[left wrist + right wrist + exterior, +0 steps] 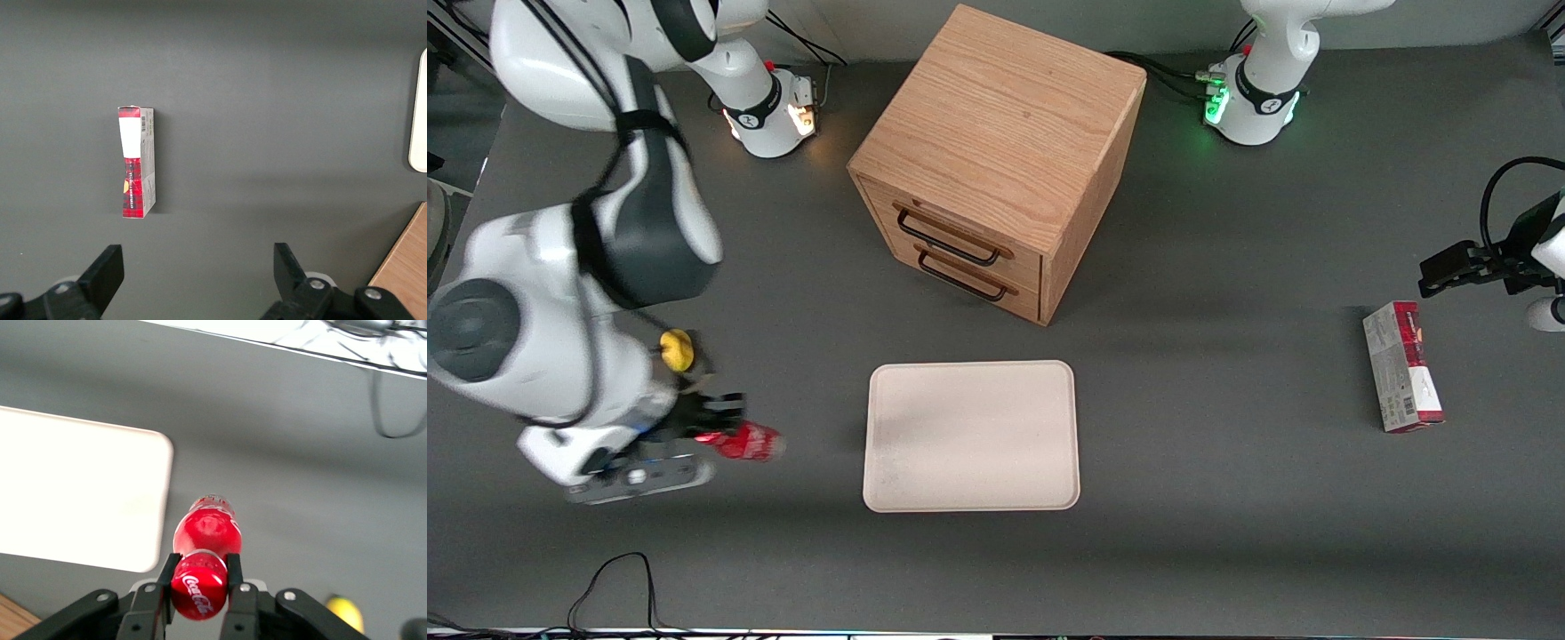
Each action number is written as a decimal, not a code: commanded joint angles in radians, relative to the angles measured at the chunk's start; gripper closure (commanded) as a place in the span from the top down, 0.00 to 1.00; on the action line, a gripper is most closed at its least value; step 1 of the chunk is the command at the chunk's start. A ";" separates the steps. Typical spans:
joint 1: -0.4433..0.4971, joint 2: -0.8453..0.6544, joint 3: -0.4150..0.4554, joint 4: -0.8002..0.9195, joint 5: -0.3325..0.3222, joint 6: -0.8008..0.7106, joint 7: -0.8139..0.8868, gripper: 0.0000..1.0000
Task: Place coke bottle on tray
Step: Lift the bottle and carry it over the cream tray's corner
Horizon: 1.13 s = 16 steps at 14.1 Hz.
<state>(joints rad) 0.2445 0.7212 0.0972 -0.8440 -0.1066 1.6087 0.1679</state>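
While gripper (198, 581) jaws clamp small slim red coke bottle (203, 558) beside large cream-white rectangular tray (971, 436), carry level over rim, lower gently mid-tray.

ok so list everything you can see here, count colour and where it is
coke bottle: 1, red with white script logo, held between the tool's fingers, off the tray toward the working arm's end of the table
tray: 1, cream-white, flat on the table, nearer the front camera than the drawer cabinet
drawer cabinet: 1, light wood, two drawers with dark handles, mid-table
carton: 1, red and grey, lying on the table toward the parked arm's end
yellow object: 1, yellow, small, beside the working arm, partly hidden
cable: 1, black, looped on the table at the edge nearest the front camera
table: 1, dark grey
tool: 1, black fingers, shut on the coke bottle, beside the tray
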 commanded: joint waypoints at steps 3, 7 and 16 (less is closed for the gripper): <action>-0.028 0.115 0.121 0.002 -0.053 0.181 0.093 0.00; -0.014 0.178 0.139 -0.084 -0.094 0.394 0.137 0.04; -0.014 0.185 0.139 -0.165 -0.114 0.470 0.142 1.00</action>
<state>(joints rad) 0.2354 0.9310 0.2250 -0.9771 -0.1882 2.0648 0.2750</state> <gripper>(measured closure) 0.639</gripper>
